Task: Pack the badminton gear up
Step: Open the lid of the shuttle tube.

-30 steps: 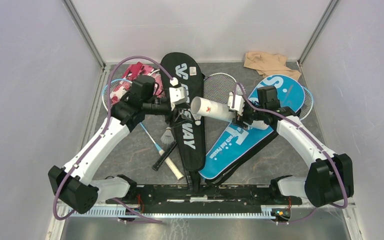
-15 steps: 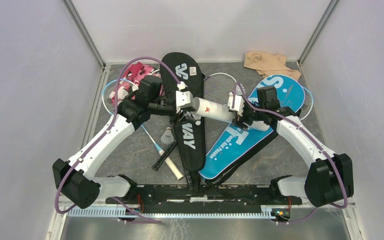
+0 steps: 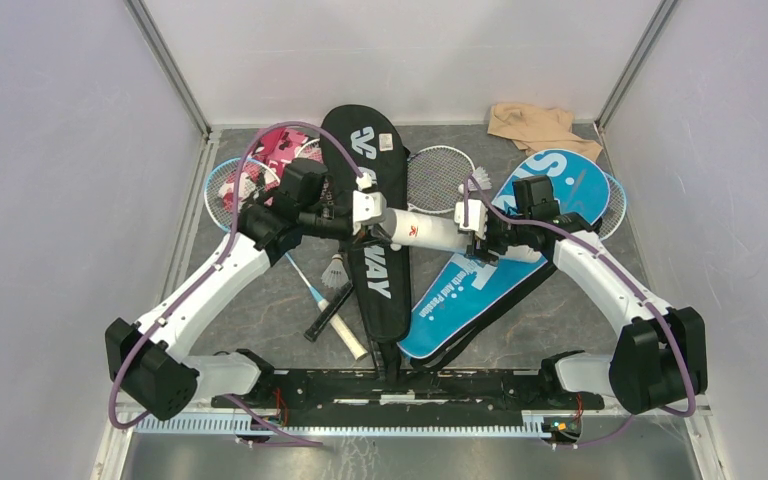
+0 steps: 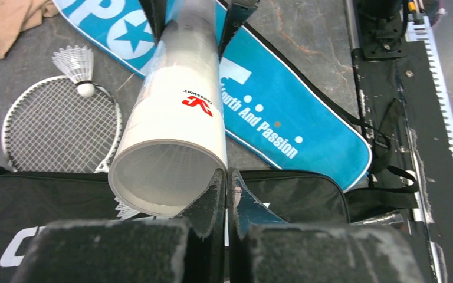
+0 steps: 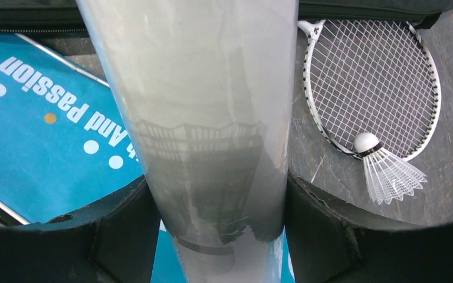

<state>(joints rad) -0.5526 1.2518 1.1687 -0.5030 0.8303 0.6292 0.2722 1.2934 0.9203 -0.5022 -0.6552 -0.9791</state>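
A white tube (image 3: 430,232) (image 4: 180,100) (image 5: 212,88) hangs level above the covers, and my right gripper (image 3: 473,228) (image 5: 215,194) is shut around its middle. My left gripper (image 3: 372,215) (image 4: 227,172) is shut, with its fingertips against the rim of the tube's open mouth. Faint feather lines show inside the tube. Below lie the black cover (image 3: 375,280) (image 4: 307,191) and the blue cover (image 3: 480,280) (image 4: 283,100) (image 5: 41,118). One white shuttlecock (image 3: 336,270) lies left of the black cover. Another shuttlecock (image 4: 76,65) (image 5: 386,168) rests at a racket head (image 3: 440,170) (image 4: 59,130) (image 5: 371,76).
A pink camouflage cloth (image 3: 265,150) lies at the back left under rackets. A beige cloth (image 3: 535,125) (image 4: 6,20) lies at the back right. Racket handles (image 3: 335,315) cross near the front. The black rail (image 3: 390,385) runs along the near edge, and walls close in the sides.
My left gripper has shut at the tube's mouth. The tube's open end has swung a little towards the front. The right gripper keeps its hold.
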